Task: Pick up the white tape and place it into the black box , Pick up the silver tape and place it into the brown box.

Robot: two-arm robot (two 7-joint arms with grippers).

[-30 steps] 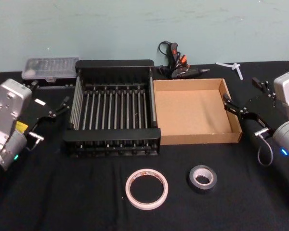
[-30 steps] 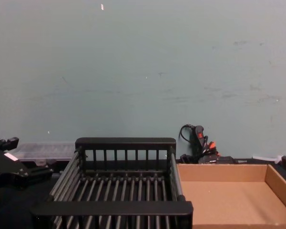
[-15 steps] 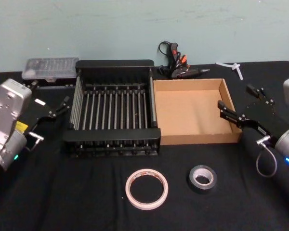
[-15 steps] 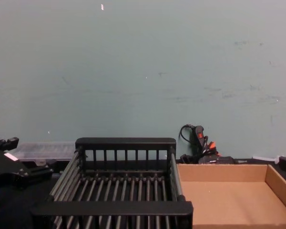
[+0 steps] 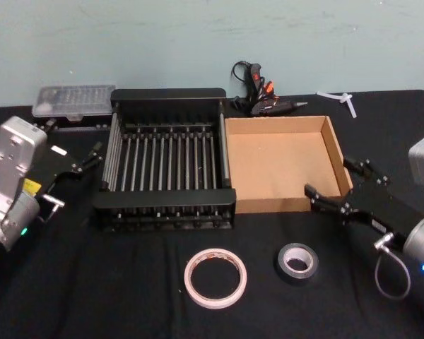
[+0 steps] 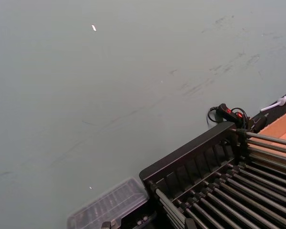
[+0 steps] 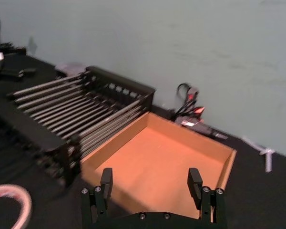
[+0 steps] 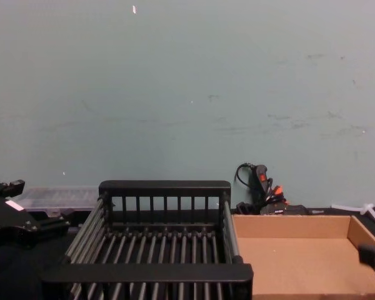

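Observation:
The white tape lies flat on the black cloth near the front, and the silver tape lies to its right. Behind them the black box and the brown box stand side by side with nothing in them. My right gripper hangs open over the brown box's front right corner, behind and right of the silver tape. In the right wrist view its fingers frame the brown box, and the white tape sits at the edge. My left gripper rests open, left of the black box.
A clear plastic case lies behind the black box's left corner. A glue gun with its cable sits at the back wall behind the brown box. A white plastic piece lies at the back right.
My right gripper has swung forward and to the left, from beside the brown box's right wall to its front right corner, nearer the silver tape. The left arm has stayed still.

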